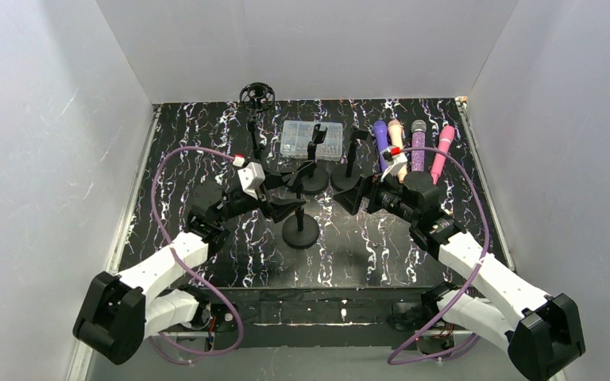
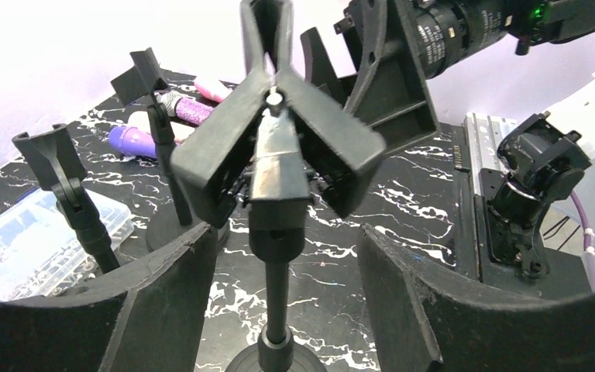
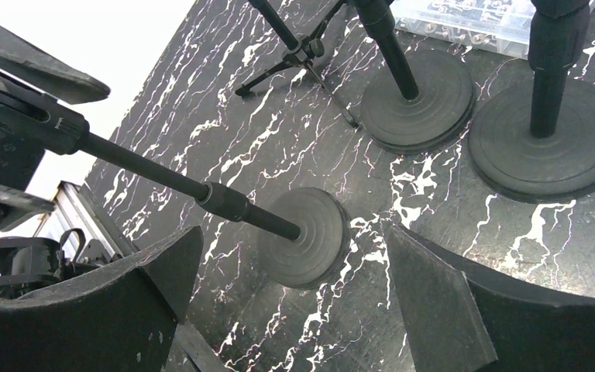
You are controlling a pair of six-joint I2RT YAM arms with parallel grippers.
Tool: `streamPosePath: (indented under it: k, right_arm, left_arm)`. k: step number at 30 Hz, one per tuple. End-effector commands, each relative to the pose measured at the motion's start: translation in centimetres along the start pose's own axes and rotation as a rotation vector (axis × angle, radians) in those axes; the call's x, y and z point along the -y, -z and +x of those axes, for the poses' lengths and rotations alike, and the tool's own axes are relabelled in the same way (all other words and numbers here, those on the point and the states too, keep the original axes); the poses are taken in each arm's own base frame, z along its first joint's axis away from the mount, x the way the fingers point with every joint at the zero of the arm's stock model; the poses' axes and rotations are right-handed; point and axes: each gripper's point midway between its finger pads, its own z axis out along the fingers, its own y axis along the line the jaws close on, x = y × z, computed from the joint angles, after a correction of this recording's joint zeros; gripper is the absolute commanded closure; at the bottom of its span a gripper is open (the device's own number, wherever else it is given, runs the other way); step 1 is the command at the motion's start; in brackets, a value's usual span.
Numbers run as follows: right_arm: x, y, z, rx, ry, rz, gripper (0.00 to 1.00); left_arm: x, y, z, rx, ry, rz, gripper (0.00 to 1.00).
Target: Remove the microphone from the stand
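Left gripper [image 1: 288,208]: jaws apart, straddling the pole of the front stand [image 1: 300,230] without touching it. Stand's clip [image 2: 275,147] empty. Right gripper [image 1: 349,197]: jaws wide apart, holding nothing, just right of that stand. Behind: two more stands [image 1: 348,178]. Far right of table [image 1: 365,254]: four microphones [image 1: 418,147] lying side by side.

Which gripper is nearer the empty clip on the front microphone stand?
Left. The left gripper faces the clip head-on, with the stand pole between its open fingers. The right gripper hangs open, off to that stand's right.
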Motion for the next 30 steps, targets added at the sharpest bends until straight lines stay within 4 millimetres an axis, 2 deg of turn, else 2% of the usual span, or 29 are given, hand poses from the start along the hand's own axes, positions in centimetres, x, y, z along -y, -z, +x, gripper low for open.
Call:
streamPosePath:
  k: [1, 14, 20, 22, 24, 30]
  right_arm:
    - [-0.5, -0.3, -1.0, 0.047, 0.029, -0.020, 0.02]
    - [-0.3, -0.4, -0.5, 0.032, 0.040, -0.013, 0.02]
    - [-0.4, -0.5, -0.4, 0.030, 0.040, -0.016, 0.02]
    - [-0.4, -0.5, -0.4, 0.029, 0.044, -0.019, 0.02]
    - [-0.6, -0.4, -0.3, 0.025, 0.050, -0.028, 0.02]
    - [-2.6, -0.5, 0.5, 0.011, 0.106, -0.123, 0.02]
  left_arm:
    - [-0.8, -0.8, -1.1, 0.078, -0.024, -0.016, 0.38]
    - [-1.4, -2.3, -3.2, 0.145, -0.004, 0.005, 0.52]
    - [-1.2, -2.8, -2.6, 0.128, 0.028, 0.028, 0.74]
    - [-1.2, -2.9, -2.4, 0.124, 0.043, 0.031, 0.84]
    - [-1.4, -3.0, -2.6, 0.128, 0.060, 0.022, 1.00]
    - [-3.1, -3.0, -3.1, 0.095, 0.229, -0.111, 1.00]
